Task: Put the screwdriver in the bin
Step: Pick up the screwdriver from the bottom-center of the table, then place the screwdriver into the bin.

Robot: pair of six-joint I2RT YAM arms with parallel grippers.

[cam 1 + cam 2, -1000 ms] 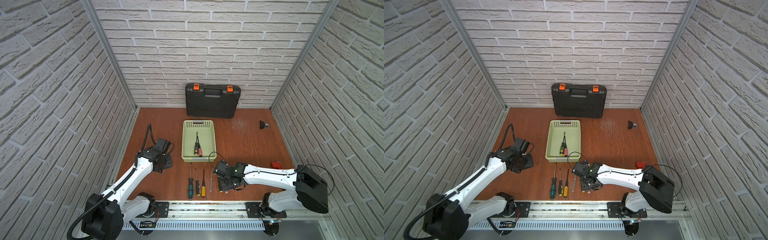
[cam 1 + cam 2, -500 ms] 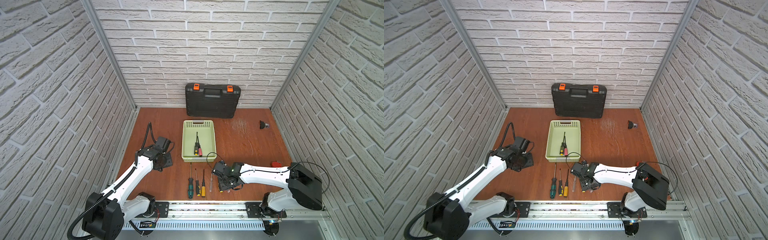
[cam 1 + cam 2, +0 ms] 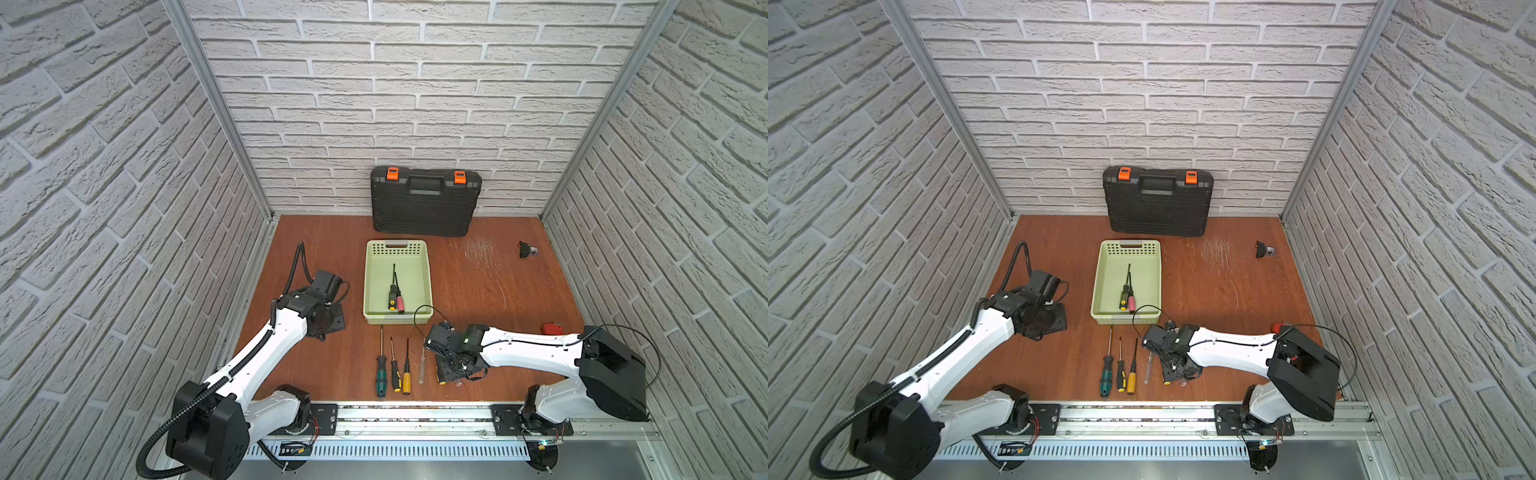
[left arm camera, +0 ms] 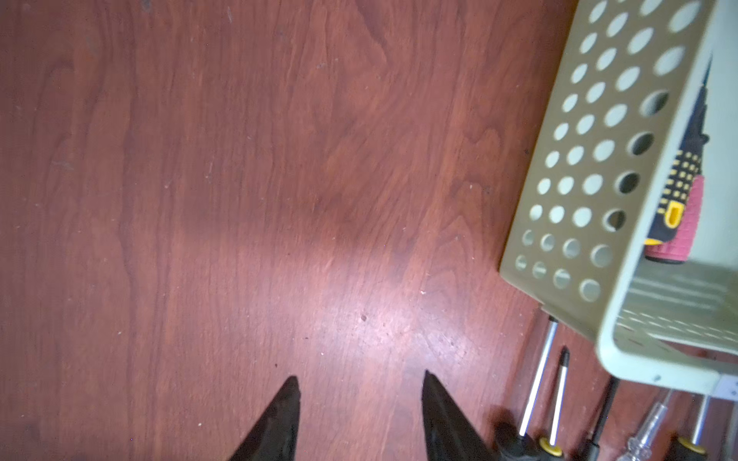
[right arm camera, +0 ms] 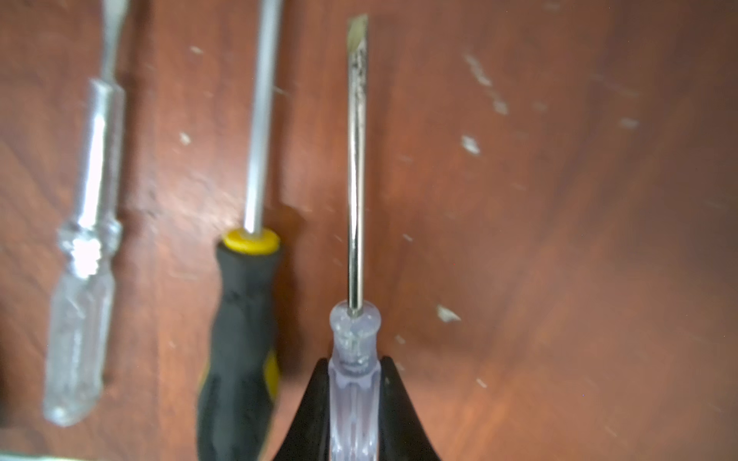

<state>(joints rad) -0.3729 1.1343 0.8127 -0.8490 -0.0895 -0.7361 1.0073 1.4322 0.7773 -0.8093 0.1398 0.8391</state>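
step in hand: judged to be the pick-up; the right gripper (image 5: 353,361) is clamped on the screwdriver (image 5: 355,199), a flat-blade one with a clear handle.
right fingers: both black fingers (image 5: 315,391) press the clear handle just behind its neck, with the blade pointing straight out ahead of them.
task's thing: the screwdriver is low over the table (image 3: 478,282), just past the bin's (image 3: 397,319) short end without the handle slot; whether it has left the wood cannot be told.
bin contents: two other screwdrivers (image 3: 395,295) already lie inside the bin.
doing it well: a straight lift looks best first, since the black-and-yellow screwdriver (image 5: 243,327) lies just beside the held one and a sideways drag could roll it.
carry: the blade needs to clear the bin's rim before it crosses; keeping the tool level should stop the smooth handle from swinging in the grip.
release: opening low over the bin's floor, in line with its long side, would likely keep the tool from bouncing out.
right arm pose: it reaches low toward the bin from the rail, forearm nearly flat, wrist bent down over the tools.
left arm pose: it is folded beside the bin's long wall, apart from it.
left fingers: the left gripper (image 4: 359,415) is spread over bare wood with nothing between its tips.
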